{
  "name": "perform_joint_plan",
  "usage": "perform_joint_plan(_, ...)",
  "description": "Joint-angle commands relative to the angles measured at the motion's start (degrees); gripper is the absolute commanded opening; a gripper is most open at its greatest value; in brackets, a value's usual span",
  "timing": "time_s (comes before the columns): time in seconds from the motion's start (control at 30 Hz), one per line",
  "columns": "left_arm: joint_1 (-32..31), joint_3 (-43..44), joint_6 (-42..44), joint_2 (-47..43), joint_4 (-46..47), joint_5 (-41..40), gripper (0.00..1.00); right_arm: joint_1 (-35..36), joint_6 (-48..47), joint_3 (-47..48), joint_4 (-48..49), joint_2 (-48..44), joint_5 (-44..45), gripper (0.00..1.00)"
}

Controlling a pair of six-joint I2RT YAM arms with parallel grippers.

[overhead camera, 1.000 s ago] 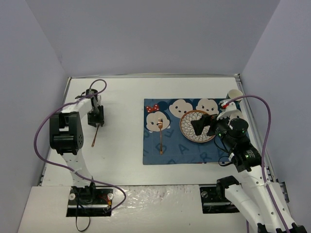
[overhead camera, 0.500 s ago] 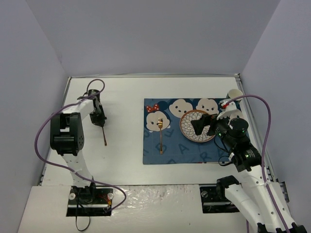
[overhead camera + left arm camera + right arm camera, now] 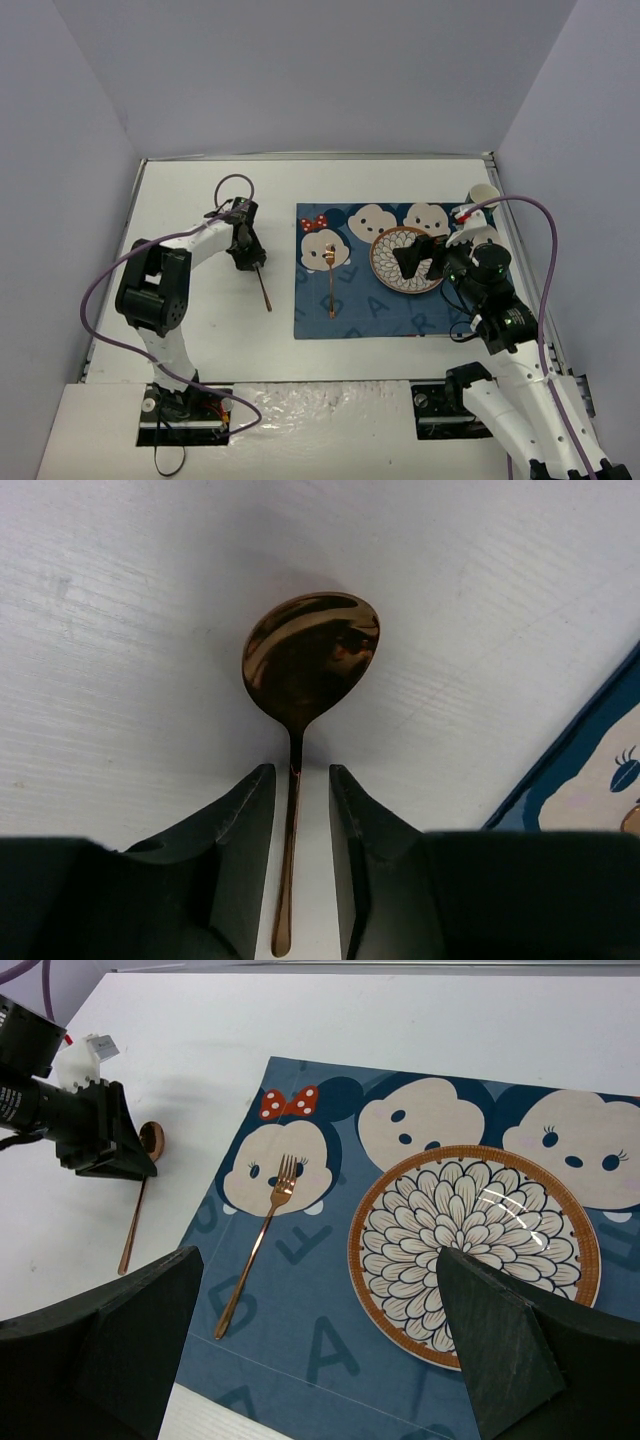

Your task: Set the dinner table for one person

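My left gripper (image 3: 246, 258) stands on the white dinner table (image 3: 220, 190), just left of the blue cartoon mat (image 3: 350, 312). Its fingers sit close on either side of the neck of a copper spoon (image 3: 263, 292). In the left wrist view the bowl of the spoon (image 3: 310, 660) lies past the gripper (image 3: 298, 772) and the handle runs back between the fingers. A copper fork (image 3: 331, 285) and a flower-pattern plate (image 3: 385, 255) lie on the mat. My right gripper (image 3: 418, 258) is wide open and empty, above the plate (image 3: 480, 1230).
A white cup (image 3: 484, 193) stands at the far right, beyond the mat's corner. Grey walls enclose the table on three sides. In the right wrist view the left gripper (image 3: 105, 1145) and the spoon (image 3: 135, 1230) are left of the mat (image 3: 330, 1350) and the fork (image 3: 258, 1250).
My left gripper has moved right toward the mat, taking the spoon along. The spoon's handle has swung from near-left to near-right. The right arm has not moved.
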Motion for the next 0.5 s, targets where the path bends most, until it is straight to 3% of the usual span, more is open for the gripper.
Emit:
perform_joint_plan(0.0,0.2,-2.1,0.2,-2.6,-2.3,-0.6,0.29,0.3,-1.0,0.1,4.3,0.7,-1.3,1.0)
perform_joint_plan(0.17,2.6,-0.4,16.1,-7.7,-0.5,-0.8,0.44,0.3,-1.3,0.2,4.3,1.4,-2.4,1.0)
perform_joint_plan(0.3,7.0,3.1,30.9,-9.2,0.9,3.7,0.47,0.3,-1.6,0.2,4.4,1.7,-3.4,1.0)
perform_joint_plan(0.47,13.6,5.3,38.0,-6.9,4.6,17.7,0.47,0.3,-1.3,0.0,4.6,1.7,-4.0,1.0)
